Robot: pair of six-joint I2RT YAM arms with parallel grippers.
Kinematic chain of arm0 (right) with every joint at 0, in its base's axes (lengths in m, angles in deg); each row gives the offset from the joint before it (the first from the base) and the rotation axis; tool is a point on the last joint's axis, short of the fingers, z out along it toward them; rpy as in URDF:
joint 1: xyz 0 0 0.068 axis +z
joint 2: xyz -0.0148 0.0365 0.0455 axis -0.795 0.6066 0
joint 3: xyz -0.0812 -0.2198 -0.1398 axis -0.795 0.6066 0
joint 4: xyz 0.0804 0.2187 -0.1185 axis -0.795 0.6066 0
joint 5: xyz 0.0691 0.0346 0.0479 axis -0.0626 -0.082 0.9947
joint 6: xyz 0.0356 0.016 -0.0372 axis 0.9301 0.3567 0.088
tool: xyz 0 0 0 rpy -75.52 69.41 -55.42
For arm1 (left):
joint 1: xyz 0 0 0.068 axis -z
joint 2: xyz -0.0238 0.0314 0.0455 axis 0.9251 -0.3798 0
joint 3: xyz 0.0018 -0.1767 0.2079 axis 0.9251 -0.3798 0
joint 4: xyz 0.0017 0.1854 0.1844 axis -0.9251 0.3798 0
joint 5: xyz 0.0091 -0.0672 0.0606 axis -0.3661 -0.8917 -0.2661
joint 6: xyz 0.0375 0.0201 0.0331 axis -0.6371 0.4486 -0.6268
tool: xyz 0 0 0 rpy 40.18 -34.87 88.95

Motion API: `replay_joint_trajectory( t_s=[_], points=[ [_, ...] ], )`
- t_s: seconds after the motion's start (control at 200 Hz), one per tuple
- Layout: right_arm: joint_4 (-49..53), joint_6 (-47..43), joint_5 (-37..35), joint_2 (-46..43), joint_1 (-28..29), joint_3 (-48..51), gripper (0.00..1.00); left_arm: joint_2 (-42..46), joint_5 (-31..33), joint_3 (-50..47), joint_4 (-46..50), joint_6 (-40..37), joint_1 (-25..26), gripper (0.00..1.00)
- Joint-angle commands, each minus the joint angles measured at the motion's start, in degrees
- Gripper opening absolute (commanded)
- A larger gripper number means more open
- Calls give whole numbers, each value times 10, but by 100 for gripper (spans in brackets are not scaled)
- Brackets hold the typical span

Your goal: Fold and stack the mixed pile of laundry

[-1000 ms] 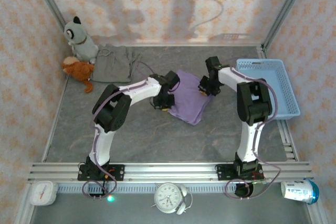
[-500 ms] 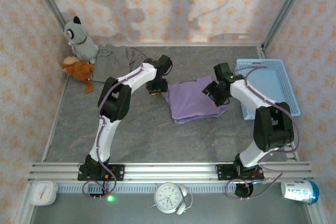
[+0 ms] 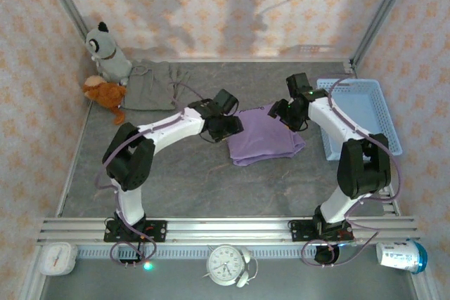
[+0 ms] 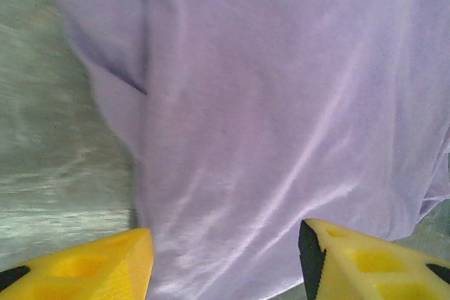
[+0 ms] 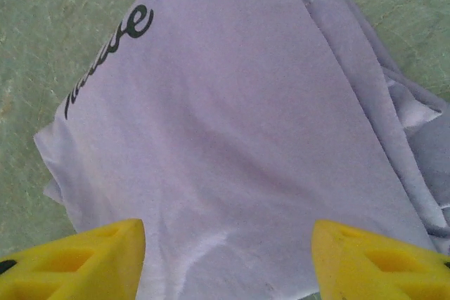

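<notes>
The lavender-purple garment lies folded in the middle of the table. My left gripper hovers over its left edge, open, and its yellow fingers stand apart above the lavender cloth with nothing pinched. Over the garment's far right corner my right gripper is open too. Its fingertips straddle the lavender cloth, which carries dark script lettering. The small taupe garment lies flat at the far left, away from both grippers.
A light blue slatted basket stands at the right edge, close to the right arm. A grey plush toy and an orange one sit in the far left corner beside the taupe garment. Bare grey tabletop lies in front.
Both grippers went from shut to open and let go of the lavender garment, which was carried to the right and now lies flatter. The left gripper came back to its left edge.
</notes>
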Motion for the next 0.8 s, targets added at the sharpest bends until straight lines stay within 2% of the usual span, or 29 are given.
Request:
replay_joint_trajectory(
  t_s=[0.0,0.29,0.435,0.661,0.736,0.796],
  points=[
    [34,-25,-9,-27,-5,-3,64,-43,46,8,-28,35,6,57],
    [45,-29,-38,-77,-6,28,65,-55,130,42,79,17,17,58],
    [46,-26,-43,-79,-7,35,66,-80,112,47,62,20,18,59],
    [54,-30,-51,-85,-6,34,66,-163,116,118,83,4,24,57],
    [56,-31,-52,-87,-7,32,66,-188,117,139,94,-9,24,50],
    [57,-31,-53,-89,-7,31,66,-204,118,155,109,-18,23,34]
  ],
)
